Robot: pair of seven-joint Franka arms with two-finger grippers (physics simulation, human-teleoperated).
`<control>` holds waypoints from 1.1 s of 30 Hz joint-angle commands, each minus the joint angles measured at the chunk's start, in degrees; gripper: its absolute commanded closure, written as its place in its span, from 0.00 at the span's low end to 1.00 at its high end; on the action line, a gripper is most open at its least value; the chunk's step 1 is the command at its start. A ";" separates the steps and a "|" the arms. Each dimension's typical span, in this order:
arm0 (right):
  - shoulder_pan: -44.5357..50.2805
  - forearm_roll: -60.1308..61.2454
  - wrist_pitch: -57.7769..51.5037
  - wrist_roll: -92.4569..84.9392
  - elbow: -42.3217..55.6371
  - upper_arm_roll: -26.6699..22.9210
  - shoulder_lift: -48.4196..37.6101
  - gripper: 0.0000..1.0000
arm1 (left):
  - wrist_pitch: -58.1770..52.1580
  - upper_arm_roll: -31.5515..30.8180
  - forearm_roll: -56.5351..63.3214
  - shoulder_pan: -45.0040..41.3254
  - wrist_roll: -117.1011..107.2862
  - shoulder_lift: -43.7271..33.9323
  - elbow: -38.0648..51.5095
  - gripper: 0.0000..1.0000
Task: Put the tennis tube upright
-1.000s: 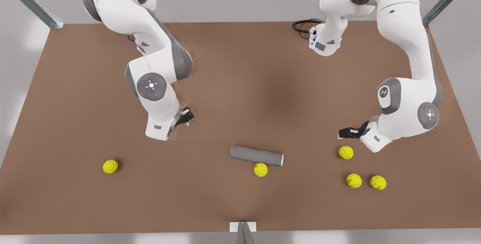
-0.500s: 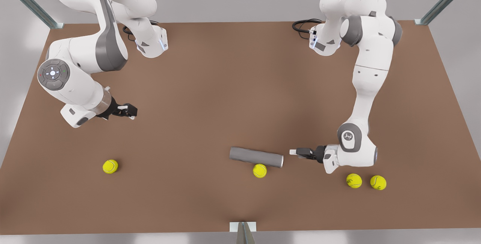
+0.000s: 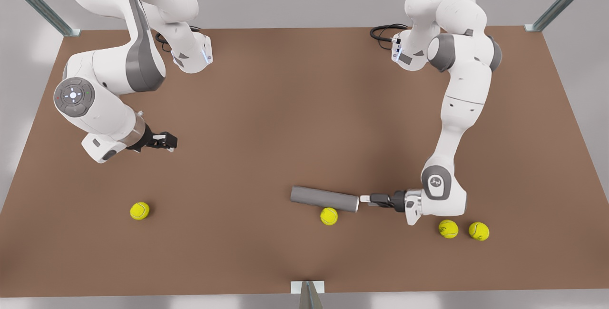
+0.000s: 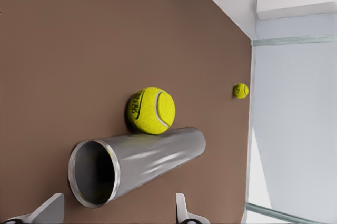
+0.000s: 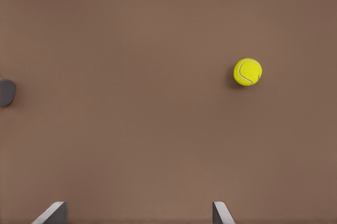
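Observation:
The tennis tube is a grey cylinder lying on its side on the brown table, near the front middle. Its open, light-rimmed end faces my left gripper, which sits low at the tube's end on the front view's right. That gripper is open, its fingers spread wider than the tube's mouth and touching nothing. A yellow tennis ball rests against the tube's near side. My right gripper hovers open and empty far off on the front view's left.
Another tennis ball lies at the front left, and it is the likely one in the right wrist view. Two more balls sit just in front of my left arm's wrist. A black cable coils at the back.
My left gripper has dropped low and slid toward the tube's open end, almost reaching it. My right arm swung out to the front view's left and has since barely shifted. The tube is unmoved.

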 commanded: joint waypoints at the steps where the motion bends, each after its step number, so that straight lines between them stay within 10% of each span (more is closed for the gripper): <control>1: -0.01 0.00 0.00 0.00 0.00 0.01 0.00 0.00 | 0.00 -0.09 -0.21 0.00 0.01 0.35 0.36 0.00; 27: 0.34 -0.09 0.09 0.00 0.00 0.01 0.35 0.00 | 0.62 -2.38 -3.64 -3.96 4.05 4.65 2.64 0.00; 33: 0.34 -0.18 0.09 0.00 0.00 0.01 0.44 0.00 | 0.53 -2.38 -3.64 -4.05 4.05 4.65 2.56 0.26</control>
